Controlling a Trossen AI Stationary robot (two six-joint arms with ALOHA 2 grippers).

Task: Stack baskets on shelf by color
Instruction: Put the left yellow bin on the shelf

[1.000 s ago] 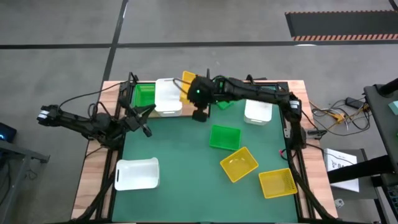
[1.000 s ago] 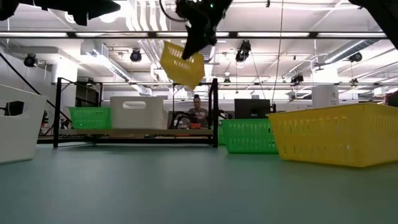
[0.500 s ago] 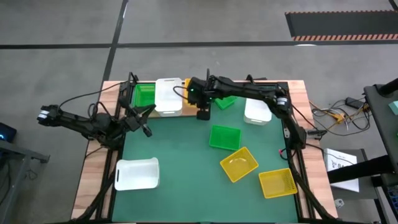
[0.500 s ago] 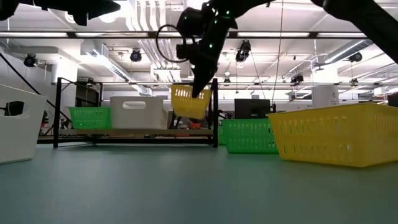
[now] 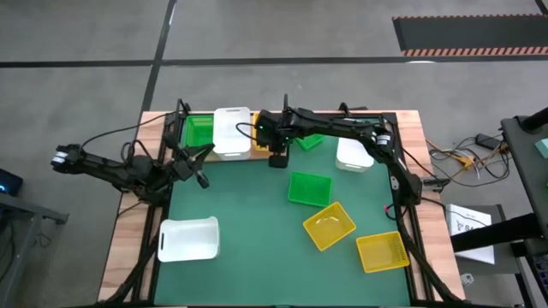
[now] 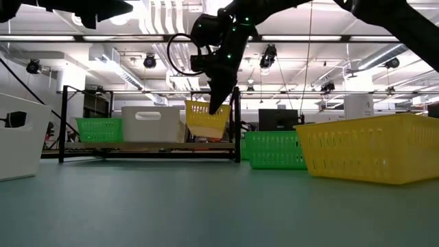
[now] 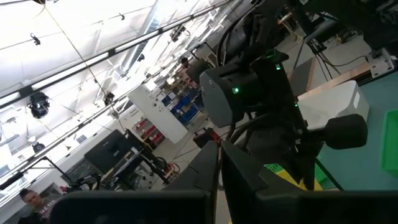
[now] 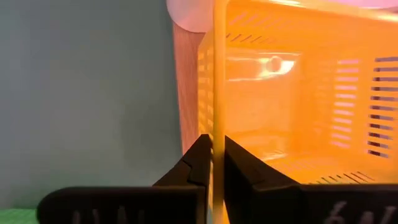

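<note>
My right gripper (image 6: 215,104) is shut on a yellow basket (image 6: 206,119) at the right end of the shelf (image 6: 151,147). A white basket (image 5: 231,133) sits on the middle of the shelf's wooden board and a green basket (image 5: 199,130) on its left end. The yellow basket is slightly tilted, beside the white one. Whether its bottom touches the board I cannot tell. My left gripper (image 5: 199,167) waits shut and holding nothing, raised over the table's left side. My right gripper pinches the yellow basket's side wall at its top rim (image 8: 217,134), one finger (image 8: 239,171) inside the basket and the other outside. The fingers come from above, slanting down. The basket hangs below them, a little tilted, low at the shelf's right end.
On the green mat lie a green basket (image 5: 308,188), two yellow baskets (image 5: 329,225) (image 5: 382,251) and a white basket (image 5: 188,238) at the near left. Another white basket (image 5: 354,154) and a green one (image 5: 308,141) are at the far right under my right arm.
My right gripper has come down toward the shelf with the yellow basket, tipping steeper. The basket has dropped from well above the shelf to board height at its right end, beside the white basket, and is less tilted than before.
</note>
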